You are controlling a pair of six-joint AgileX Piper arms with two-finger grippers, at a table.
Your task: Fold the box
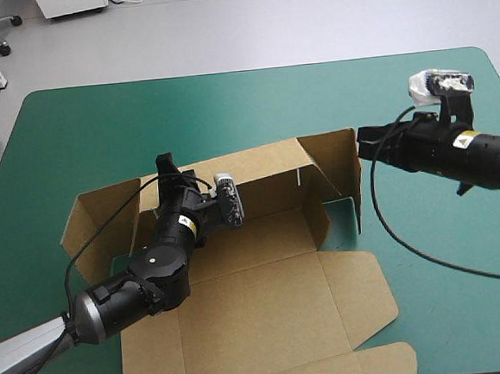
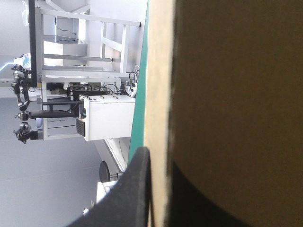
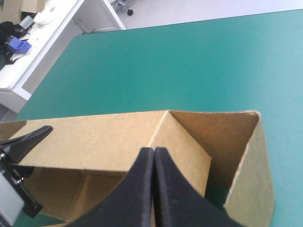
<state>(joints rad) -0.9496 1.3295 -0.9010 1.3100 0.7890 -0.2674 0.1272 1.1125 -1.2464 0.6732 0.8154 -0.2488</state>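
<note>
While the teal-green table [image 1: 252, 109] is carrying the brown cardboard box [image 1: 268, 307] centrally, the left gripper [image 2: 158, 161] is pinching its raised back wall between black fingers [image 2: 128, 198]; the right gripper [image 3: 154, 150] is holding its fingers closed at the right flap.

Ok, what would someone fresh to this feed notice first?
The brown box sprawls half-formed across the teal-green table, its far wall raised and its near panels lying flat. The left end effector pinches that wall's top edge. The right end effector, shut, sits at the upright right end flap.
</note>
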